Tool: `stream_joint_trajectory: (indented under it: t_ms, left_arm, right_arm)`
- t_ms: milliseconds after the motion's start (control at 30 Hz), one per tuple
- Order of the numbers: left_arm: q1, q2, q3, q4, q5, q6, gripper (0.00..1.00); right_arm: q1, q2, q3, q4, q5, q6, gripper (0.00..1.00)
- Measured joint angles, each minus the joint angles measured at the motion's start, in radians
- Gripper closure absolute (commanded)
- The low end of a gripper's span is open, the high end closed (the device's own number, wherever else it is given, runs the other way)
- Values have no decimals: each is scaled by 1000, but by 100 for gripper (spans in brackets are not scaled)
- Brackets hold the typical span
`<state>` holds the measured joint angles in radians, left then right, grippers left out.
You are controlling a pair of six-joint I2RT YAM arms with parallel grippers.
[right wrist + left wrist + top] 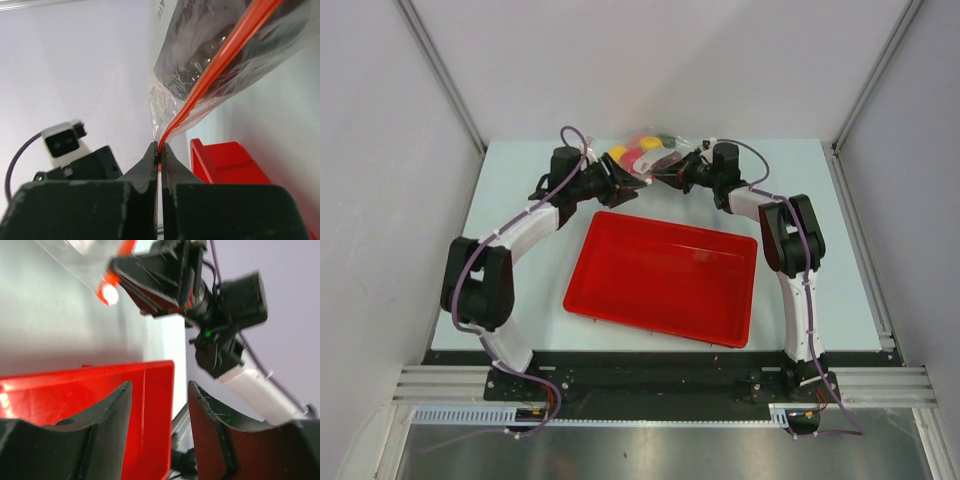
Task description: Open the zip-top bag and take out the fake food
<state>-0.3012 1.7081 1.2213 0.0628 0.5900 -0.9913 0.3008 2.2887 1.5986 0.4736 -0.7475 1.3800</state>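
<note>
Along the near edge of the pale surface (pixel 820 230), two arms (pixel 510 250) are bolted side by side and curve away toward the far edge. Just beyond their bases, a red tray (pixel 660 280) lies at the middle of the surface, turned slightly askew. Past the tray's far rim, the left end effector (pixel 159 387) has its fingers spread well apart with nothing between them; its wrist view looks through that gap over a corner of the tray. Facing it, the right end effector (pixel 159 149) has its fingers pressed together, pinching the thin orange-red zip strip (pixel 220 55) at one end of the zip-top bag (pixel 650 150). The clear, crinkly bag sits between the two end effectors, near the middle of the far edge. Inside it the fake food (pixel 638 155) shows as a cluster of yellow, red, pink and green pieces. Whether the bag rests on the surface or hangs lifted cannot be told.
</note>
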Motion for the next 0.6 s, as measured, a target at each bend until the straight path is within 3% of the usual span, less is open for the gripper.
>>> stream_joint_trajectory:
  t_ms: [467, 600]
  left_arm:
    - [38, 260, 114, 174, 10, -277, 44]
    - [42, 332, 192, 195, 17, -312, 51]
  right_arm:
    - [-1, 0, -32, 167, -33, 109, 100]
    - [-1, 0, -35, 188, -41, 123, 100]
